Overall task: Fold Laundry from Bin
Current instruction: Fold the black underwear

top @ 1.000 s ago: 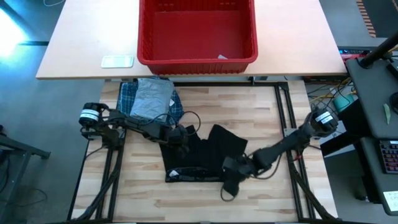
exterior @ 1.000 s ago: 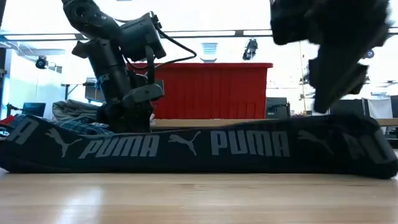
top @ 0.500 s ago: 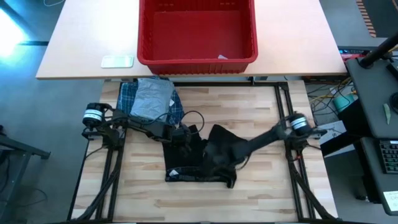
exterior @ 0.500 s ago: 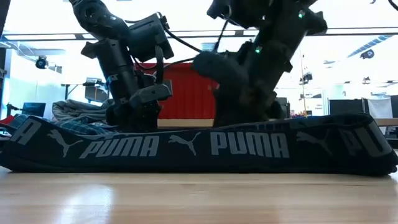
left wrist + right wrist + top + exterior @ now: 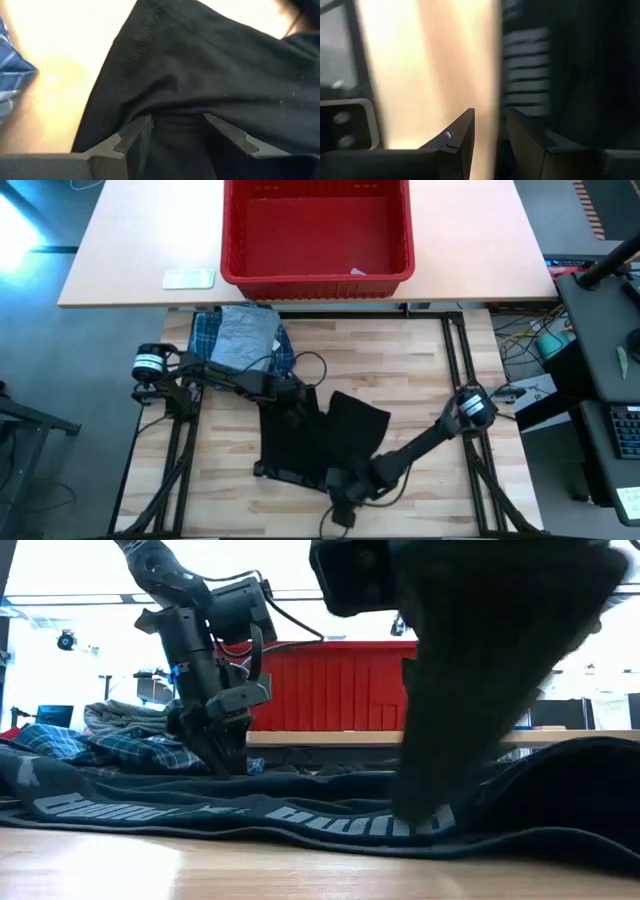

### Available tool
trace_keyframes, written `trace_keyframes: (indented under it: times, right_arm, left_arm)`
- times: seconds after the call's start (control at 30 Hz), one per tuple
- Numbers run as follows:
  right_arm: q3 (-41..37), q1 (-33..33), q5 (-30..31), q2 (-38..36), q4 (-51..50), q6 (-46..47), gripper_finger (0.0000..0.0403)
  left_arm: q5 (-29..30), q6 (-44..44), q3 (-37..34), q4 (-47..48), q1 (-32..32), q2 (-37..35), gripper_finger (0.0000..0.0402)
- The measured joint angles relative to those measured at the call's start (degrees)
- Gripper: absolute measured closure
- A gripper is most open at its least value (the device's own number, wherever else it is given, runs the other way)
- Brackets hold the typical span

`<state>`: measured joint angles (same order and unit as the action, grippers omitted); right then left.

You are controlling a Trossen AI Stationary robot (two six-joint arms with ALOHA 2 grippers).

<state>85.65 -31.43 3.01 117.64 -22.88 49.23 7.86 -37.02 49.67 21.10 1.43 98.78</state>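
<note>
The small black garment point(image 5: 315, 435) lies spread on the wooden table, its lettered waistband point(image 5: 290, 475) toward the near edge. My left gripper point(image 5: 292, 395) is shut on the garment's far left part. My right gripper point(image 5: 340, 485) is at the near edge, part open at the waistband's edge. A grey T-shirt point(image 5: 245, 340) lies folded on the plaid shirt point(image 5: 205, 340) at the table's far left. The red bin point(image 5: 317, 275) stands on the lighter table beyond. My left gripper pinches a raised bunch of the black cloth point(image 5: 175, 117) between its two fingers, near the garment's far left edge. The fingers come steeply from above. Around them the cloth lies on the table. My right gripper has the waistband's edge point(image 5: 502, 107) between its two fingers, slanting down from the right. The band point(image 5: 300, 815) lies low on the table by the fingers; blur hides how many layers lie there.
A small white flat object point(image 5: 188, 278) lies left of the bin on the far table. Dark frame rails point(image 5: 455, 360) run along the wooden table's left and right sides. Bare wood shows right of the garment.
My right gripper has swept from the garment's right end toward the left and then to the near edge, sinking a little. The waistband, standing upright along the near side before, has been dragged nearer and leftward and now lies flatter and skewed. The far left part stays put.
</note>
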Motion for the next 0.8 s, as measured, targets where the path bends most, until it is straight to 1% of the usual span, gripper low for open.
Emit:
trace_keyframes:
  times: [0.07, 0.13, 0.2, 0.27, 0.37, 0.47, 0.5, 0.6, 0.67, 0.7, 0.8]
  right_arm:
    - [0.0, 0.4, 2.3, -1.7, -3.2, 0.7, 0.0296]
    - [-0.5, 0.8, 5.5, -4.3, -5.8, 1.4, 0.0296]
    - [-1.5, 1.5, 8.5, -7.6, -7.4, 1.7, 0.0296]
    - [-3.6, 3.1, 11.1, -10.8, -9.0, 2.5, 0.0296]
    - [-9.0, 7.2, 13.7, -14.4, -10.3, 4.4, 0.0296]
    - [-15.0, 12.1, 14.0, -16.5, -9.8, 4.8, 0.0296]
    - [-16.7, 13.8, 14.3, -17.1, -9.3, 4.8, 0.0296]
    - [-21.3, 18.0, 15.0, -17.9, -6.1, 3.4, 0.0296]
    - [-24.0, 19.9, 14.9, -17.8, -4.3, 2.2, 0.0296]
    - [-25.1, 20.6, 14.6, -17.8, -3.3, 2.0, 0.0296]
    - [-27.9, 22.2, 13.1, -17.9, -2.0, 2.0, 0.0296]
  left_arm:
    - [-0.3, 1.6, 1.3, 2.7, 0.1, -0.4, 0.0238]
    - [-1.9, 3.7, 3.5, 8.3, 0.0, -1.0, 0.0238]
    - [-1.6, 4.7, 6.8, 13.6, -1.3, -2.9, 0.0238]
    - [-1.3, 4.9, 9.8, 18.0, -3.5, -5.3, 0.0238]
    - [-1.2, 3.6, 11.0, 20.3, -8.8, -8.0, 0.0238]
    - [-1.2, -0.2, 11.0, 18.5, -15.8, -9.7, 0.0238]
    - [-1.1, -0.6, 10.7, 16.6, -18.4, -9.8, 0.0238]
    - [-1.0, -1.0, 8.3, 6.6, -26.4, -8.6, 0.0238]
    - [-0.9, -1.5, 6.7, -0.7, -30.8, -6.8, 0.0238]
    - [-0.5, -2.3, 6.2, -2.5, -32.5, -5.5, 0.0238]
    - [2.0, -5.4, 4.8, -3.2, -35.7, -0.2, 0.0238]
